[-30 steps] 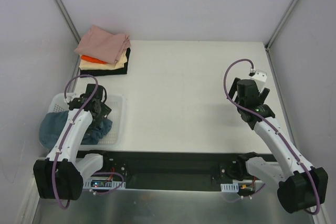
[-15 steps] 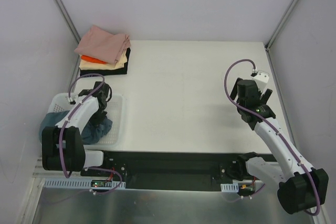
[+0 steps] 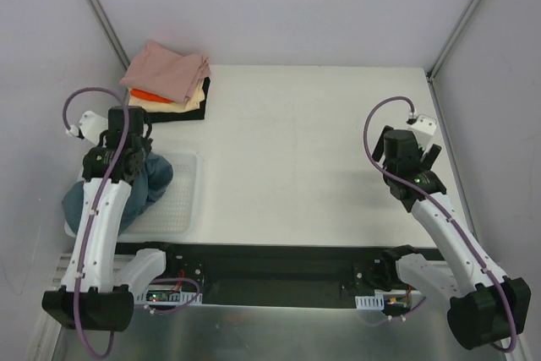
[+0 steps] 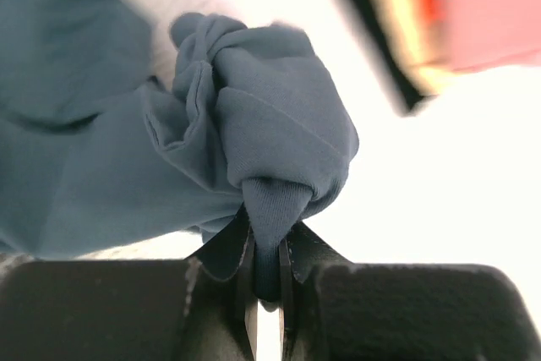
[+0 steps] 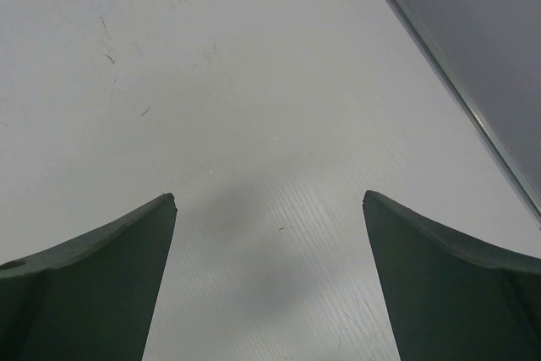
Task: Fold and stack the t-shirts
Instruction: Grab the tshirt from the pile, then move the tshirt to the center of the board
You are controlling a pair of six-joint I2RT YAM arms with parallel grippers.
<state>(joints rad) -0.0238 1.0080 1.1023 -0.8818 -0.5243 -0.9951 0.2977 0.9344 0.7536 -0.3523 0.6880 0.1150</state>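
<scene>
Black left hand (image 4: 266, 281) is pinching a fold of the blue tee (image 4: 262, 133), the rest trailing down into the white basket (image 3: 184, 200) on the tabletop (image 3: 296, 141). Pink-topped stack (image 3: 167, 80) is lying just beyond. Right hand (image 5: 269, 200) is hovering spread, well apart.

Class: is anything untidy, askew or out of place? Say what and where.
The pink t-shirt topping the far-left stack lies rumpled and skewed over the flatter layers. The slate-blue t-shirt, pinched in the left gripper, spills over the left rim of the basket.
</scene>
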